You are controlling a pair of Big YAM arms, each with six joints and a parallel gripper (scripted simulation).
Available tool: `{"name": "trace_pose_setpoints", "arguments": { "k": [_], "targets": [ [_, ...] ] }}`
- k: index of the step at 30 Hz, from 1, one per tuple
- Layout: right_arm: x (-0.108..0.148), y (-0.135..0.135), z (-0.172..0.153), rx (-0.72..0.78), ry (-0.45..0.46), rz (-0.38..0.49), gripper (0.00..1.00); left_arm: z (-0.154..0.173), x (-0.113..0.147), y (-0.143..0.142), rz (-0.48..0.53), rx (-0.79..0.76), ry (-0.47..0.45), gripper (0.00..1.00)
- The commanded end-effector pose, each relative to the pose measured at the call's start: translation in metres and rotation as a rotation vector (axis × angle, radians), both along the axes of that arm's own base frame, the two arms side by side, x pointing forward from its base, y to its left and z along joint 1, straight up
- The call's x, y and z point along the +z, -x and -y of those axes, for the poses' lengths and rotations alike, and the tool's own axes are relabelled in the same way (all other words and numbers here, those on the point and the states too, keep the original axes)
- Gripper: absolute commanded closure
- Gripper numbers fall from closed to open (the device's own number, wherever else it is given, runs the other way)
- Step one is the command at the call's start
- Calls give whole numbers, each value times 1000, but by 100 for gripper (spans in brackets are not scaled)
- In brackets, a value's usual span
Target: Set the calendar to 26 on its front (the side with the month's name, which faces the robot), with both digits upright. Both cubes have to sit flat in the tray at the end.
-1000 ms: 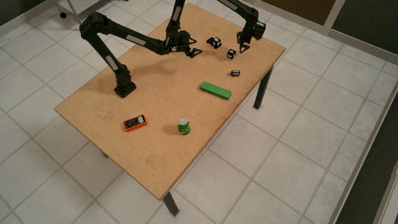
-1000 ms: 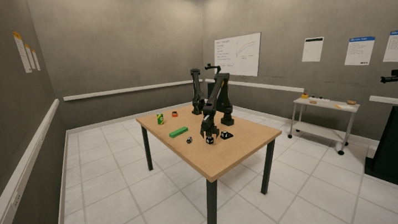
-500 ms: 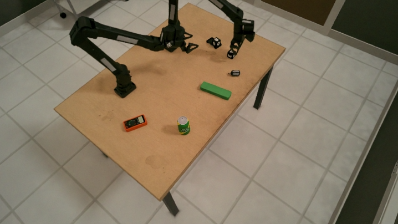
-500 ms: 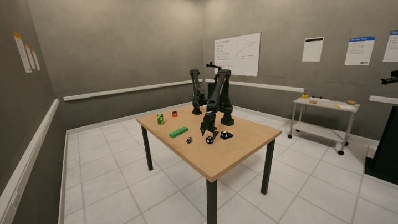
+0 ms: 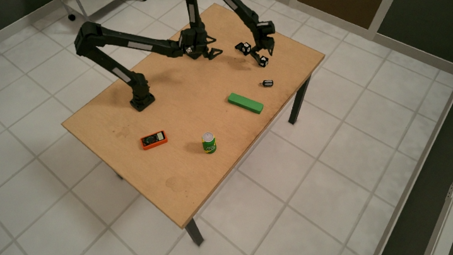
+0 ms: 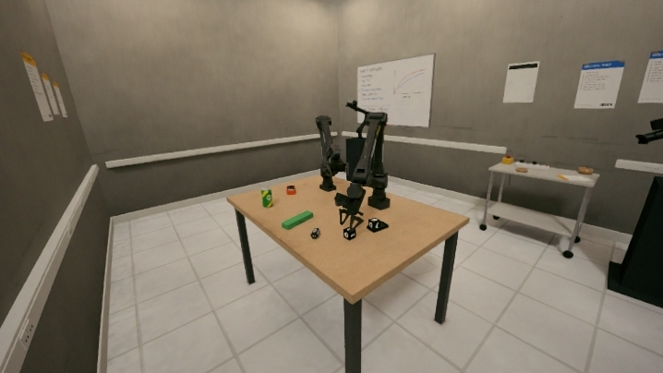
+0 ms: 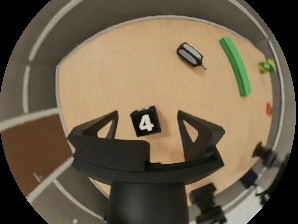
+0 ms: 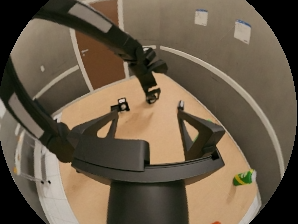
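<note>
A black cube point(image 5: 263, 61) point(image 6: 349, 234) point(image 7: 145, 122) with white digits lies on the table; a 4 faces the left wrist camera. My left gripper point(image 7: 147, 113) point(image 6: 348, 225) is open over this cube, with the fingers on either side of it and a gap at each side in the left wrist view. The other cube point(image 5: 246, 48) point(image 6: 373, 224) point(image 8: 123, 104) is at the black tray point(image 5: 238, 46) point(image 6: 382, 226); its seating and front digit are unclear. My right gripper point(image 5: 218, 45) point(image 8: 147, 113) is open and empty, above the table and away from both cubes.
A small black and grey object point(image 5: 267, 83) point(image 6: 315, 233) point(image 7: 190, 54) lies near the loose cube. A green block point(image 5: 245, 103) point(image 6: 297, 220) point(image 7: 236, 67), a green can point(image 5: 209, 144) point(image 8: 244, 178) and an orange multimeter point(image 5: 154, 140) point(image 6: 290, 189) stand farther off.
</note>
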State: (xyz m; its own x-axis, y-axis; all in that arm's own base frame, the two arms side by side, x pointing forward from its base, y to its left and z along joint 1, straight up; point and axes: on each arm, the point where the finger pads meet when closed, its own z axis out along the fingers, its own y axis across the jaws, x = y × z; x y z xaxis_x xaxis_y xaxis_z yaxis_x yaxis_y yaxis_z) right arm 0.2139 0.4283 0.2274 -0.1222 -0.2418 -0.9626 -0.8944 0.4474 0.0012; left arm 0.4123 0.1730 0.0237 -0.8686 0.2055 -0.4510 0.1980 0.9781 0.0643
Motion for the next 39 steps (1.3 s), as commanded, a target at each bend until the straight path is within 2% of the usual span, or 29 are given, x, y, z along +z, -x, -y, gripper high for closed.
{"name": "trace_pose_setpoints", "arguments": {
  "k": [1, 4, 8, 18, 24, 25, 37, 38, 39],
  "targets": [
    [-5, 8, 6, 9, 17, -7, 0, -7, 11, 2, 126, -165, -131, 0],
    [0, 4, 0, 8, 13, -5, 0, -5, 6, 5, 133, -198, -149, 0],
    [0, 4, 0, 8, 13, -5, 0, 2, 14, 17, 245, -332, -283, 0],
    [0, 4, 0, 8, 13, -5, 0, 24, 23, 51, 416, -557, -550, 0],
    [0, 4, 0, 8, 13, -5, 0, 29, 20, 58, 433, -557, -554, 0],
    [4, 1, 1, 3, -1, 2, 0, 24, 29, 50, 450, -550, -566, 0],
    [4, 1, 1, 3, -1, 2, 0, 26, 29, 49, 450, -553, -562, 0],
    [4, 1, 1, 3, -1, 2, 0, 22, 33, 43, 451, -556, -567, 11],
    [4, 1, 1, 3, -1, 2, 0, 22, 29, 46, 432, -522, -521, 23]
  ]
}}
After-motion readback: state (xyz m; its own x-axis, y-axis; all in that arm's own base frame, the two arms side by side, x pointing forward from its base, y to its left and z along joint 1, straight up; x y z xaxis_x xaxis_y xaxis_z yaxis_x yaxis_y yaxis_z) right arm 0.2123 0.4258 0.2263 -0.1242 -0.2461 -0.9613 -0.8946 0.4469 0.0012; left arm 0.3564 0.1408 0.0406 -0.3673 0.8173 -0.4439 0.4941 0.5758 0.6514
